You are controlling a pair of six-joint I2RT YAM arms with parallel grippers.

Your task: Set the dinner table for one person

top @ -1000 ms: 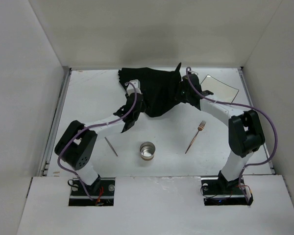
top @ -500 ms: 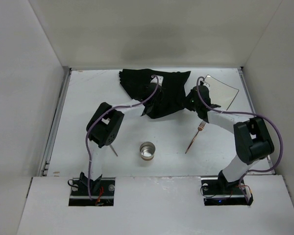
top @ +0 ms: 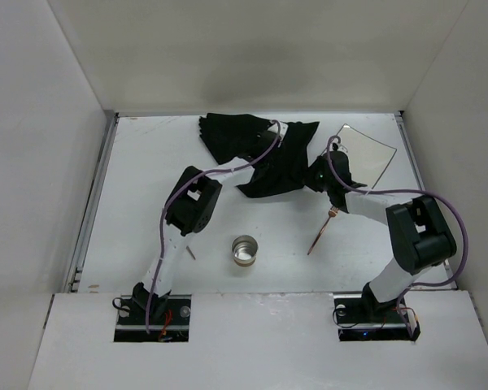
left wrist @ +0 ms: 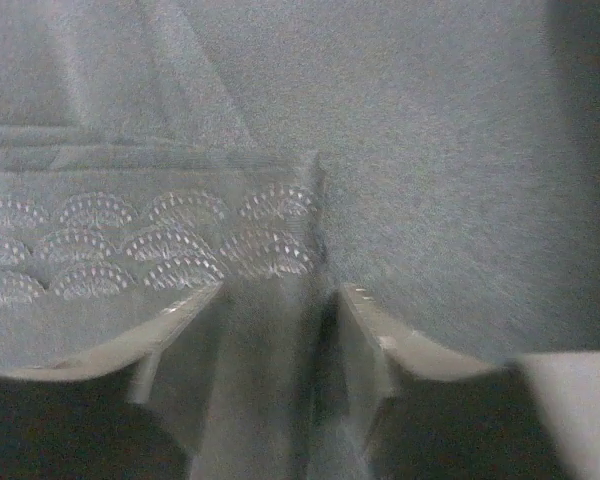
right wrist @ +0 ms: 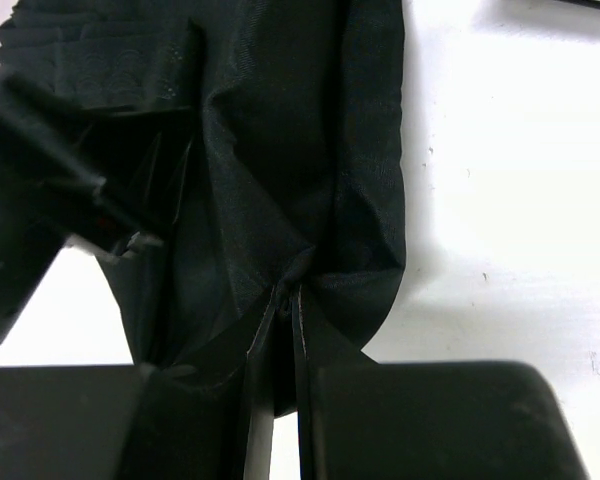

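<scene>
The right pincer (right wrist: 283, 330) is nearly shut, pinching a fold of the crumpled black cloth (top: 260, 154). The left pincer (left wrist: 280, 335) is closing on a ridge of it. The matte-white bench (top: 146, 171) lies under everything.

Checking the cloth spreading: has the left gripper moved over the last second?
Yes. The left gripper went farther from the metal cup, toward the far right, over the black cloth.
</scene>
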